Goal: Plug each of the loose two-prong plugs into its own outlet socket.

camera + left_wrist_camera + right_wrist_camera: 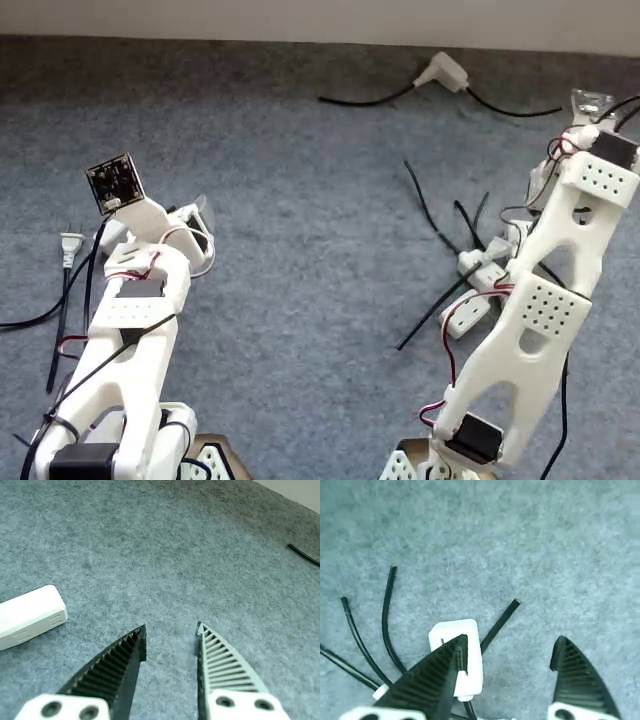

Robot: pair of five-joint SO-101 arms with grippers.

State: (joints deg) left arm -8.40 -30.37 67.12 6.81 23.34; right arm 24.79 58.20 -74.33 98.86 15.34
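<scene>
My left gripper (172,630) stands partly open over grey carpet (175,540), nothing held; a white block (30,615) beside it is cut off at the edge. My right gripper (512,642) is wide, one finger (435,675) hiding part of a white connector (451,630); plug or socket, I cannot tell. From above, a two-prong plug (69,246) lies beside the left arm (130,330).

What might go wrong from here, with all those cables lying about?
1. The right gripper hangs open over a white connector among loose black cords. Closing might pinch a cord too, or nudge the connector aside.
2. The left gripper is open above bare carpet, with the white block off to one side. A grasp here would likely catch nothing.
3. The white plug near the far edge lies well away from both arms, so it is perhaps hard to reach.
</scene>
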